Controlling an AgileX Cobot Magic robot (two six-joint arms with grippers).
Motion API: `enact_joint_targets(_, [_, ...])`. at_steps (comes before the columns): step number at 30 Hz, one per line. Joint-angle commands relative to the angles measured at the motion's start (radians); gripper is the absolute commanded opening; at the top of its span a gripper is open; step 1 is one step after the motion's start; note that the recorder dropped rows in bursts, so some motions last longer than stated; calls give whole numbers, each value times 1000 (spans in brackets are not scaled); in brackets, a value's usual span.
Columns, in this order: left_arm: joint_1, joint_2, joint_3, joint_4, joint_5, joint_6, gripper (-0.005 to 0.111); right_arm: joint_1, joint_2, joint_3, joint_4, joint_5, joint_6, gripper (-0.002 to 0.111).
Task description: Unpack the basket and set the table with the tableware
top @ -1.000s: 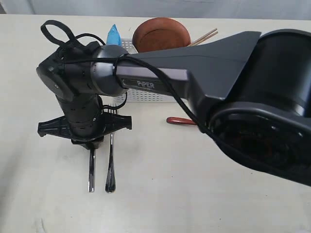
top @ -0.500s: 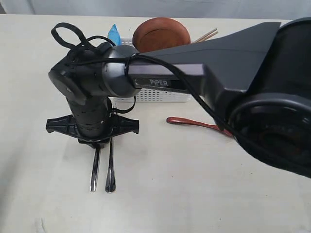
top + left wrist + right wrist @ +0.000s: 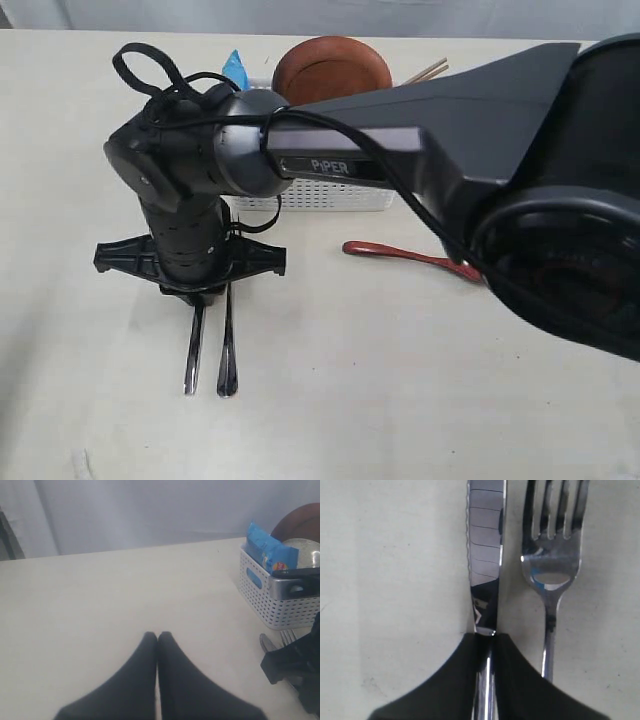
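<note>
The steel knife [image 3: 485,565] and fork [image 3: 551,555] lie side by side on the table [image 3: 400,400]. My right gripper [image 3: 486,636] points straight down, shut on the knife where blade meets handle. In the exterior view it [image 3: 200,297] stands over the knife [image 3: 190,350], with the fork [image 3: 227,350] just right of it. The dark red spoon [image 3: 410,256] lies in front of the white basket [image 3: 330,197]. The brown plate [image 3: 330,68] and chopsticks [image 3: 425,72] stick out of the basket. My left gripper [image 3: 157,635] is shut and empty above bare table.
A blue chip bag [image 3: 267,550] and a steel cup [image 3: 302,552] sit in the basket [image 3: 280,605]. The right arm's long black body crosses the exterior view from the right and covers much of the basket.
The right arm and its gripper have shifted slightly to the right, uncovering more of the red spoon. The knife has tilted slightly; the fork lies where it was. Since half a second ago almost nothing moved.
</note>
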Motion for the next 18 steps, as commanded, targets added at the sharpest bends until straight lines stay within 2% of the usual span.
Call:
enact_joint_targets(1, [1,-3,4,3,-2,6,0,-4,5,13,15,20,-19,0])
enact_joint_targets(7, [1,-3,4,3,-2,6,0,-4,5,13,21,20,-23,1])
enact_joint_targets(8, [1,-3,4,3,-2,6,0,-4,5,13,21,20,-23,6])
enact_joint_targets(11, [1,-3,4,3,-2,6,0,-4,5,13,21,20,-33,34])
enact_joint_targets(12, [1,-3,4,3,-2,6,0,-4,5,11,21,20,-46,39])
enact_joint_targets(14, [1,-3,4,3,-2,6,0,-4,5,2,21,20,-81,43])
enact_joint_targets(18, [1,-3,4,3,-2,6,0,-4,3,-36,21,65,-115,42])
